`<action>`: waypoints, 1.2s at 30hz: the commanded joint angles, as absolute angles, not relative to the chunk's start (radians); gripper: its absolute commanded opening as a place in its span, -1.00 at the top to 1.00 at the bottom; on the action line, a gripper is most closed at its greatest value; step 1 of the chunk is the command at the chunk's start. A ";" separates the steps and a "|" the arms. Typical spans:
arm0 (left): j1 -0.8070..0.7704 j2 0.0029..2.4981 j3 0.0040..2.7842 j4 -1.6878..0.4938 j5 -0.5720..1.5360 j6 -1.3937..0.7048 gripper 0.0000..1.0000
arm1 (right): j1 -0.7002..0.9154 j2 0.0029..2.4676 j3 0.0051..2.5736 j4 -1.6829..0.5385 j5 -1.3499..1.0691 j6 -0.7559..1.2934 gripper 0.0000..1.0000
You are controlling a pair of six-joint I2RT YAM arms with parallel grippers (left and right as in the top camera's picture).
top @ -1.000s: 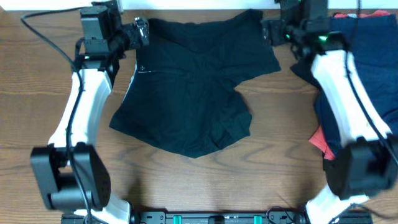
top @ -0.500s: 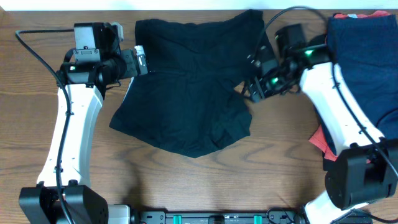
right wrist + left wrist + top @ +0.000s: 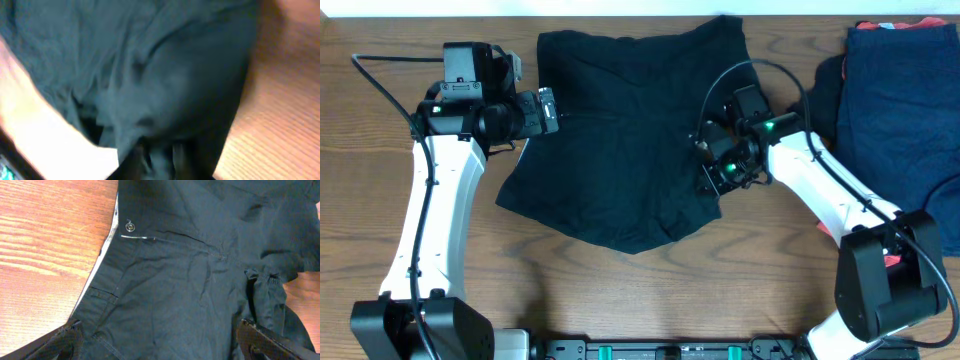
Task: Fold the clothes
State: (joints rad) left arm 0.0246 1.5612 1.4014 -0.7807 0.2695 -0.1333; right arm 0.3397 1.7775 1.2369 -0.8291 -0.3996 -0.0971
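The black shorts point(image 3: 620, 170) lie spread across the middle of the table, waistband to the left. A button point(image 3: 130, 227) and a strip of white lining point(image 3: 106, 255) show at the waistband in the left wrist view. My left gripper point(image 3: 549, 111) hovers at that waistband edge, open wide over the cloth point(image 3: 160, 340), holding nothing. My right gripper point(image 3: 712, 172) is down at the shorts' right edge, and its fingers point(image 3: 177, 155) stand close together with a fold of black fabric point(image 3: 150, 65) pinched between them.
A pile of other clothes sits at the right edge of the table, with navy garments point(image 3: 905, 110) on top. A bit of red-orange point(image 3: 832, 228) shows beneath them. Bare wood point(image 3: 620, 290) lies in front of the shorts.
My right arm swung from the shorts' back right corner to their right edge and closed on the cloth. My left arm shifted slightly forward, still open.
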 commanded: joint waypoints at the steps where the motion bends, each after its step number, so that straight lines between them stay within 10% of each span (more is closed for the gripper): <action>1: 0.029 1.569 1.383 -0.781 0.264 -0.124 -0.98 | 0.298 1.771 1.271 -0.799 -0.366 -0.038 0.98; 11: 0.029 1.570 1.378 -0.766 0.264 -0.099 -0.98 | 0.208 1.804 1.262 -0.410 -0.237 -0.038 0.89; 12: 0.029 1.570 1.378 -0.766 0.264 -0.097 -0.98 | 0.208 1.806 1.262 -0.390 -0.201 -0.038 0.70; 14: 0.029 1.570 1.378 -0.766 0.264 -0.097 -0.97 | 0.202 1.807 1.263 -0.342 -0.170 -0.038 -0.31; 16: 0.029 1.570 1.378 -0.766 0.264 -0.097 -0.98 | 0.192 1.803 1.279 -0.340 -0.199 -0.038 -0.72; 36: 0.030 1.571 1.166 -0.820 0.207 -0.072 -0.98 | 0.334 1.723 1.275 -0.981 -0.278 0.046 -0.60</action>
State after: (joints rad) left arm 0.0246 1.5620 1.2175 -0.8543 0.2237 -0.0807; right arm 0.2977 1.7424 1.3125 -1.0012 -0.3565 -0.0074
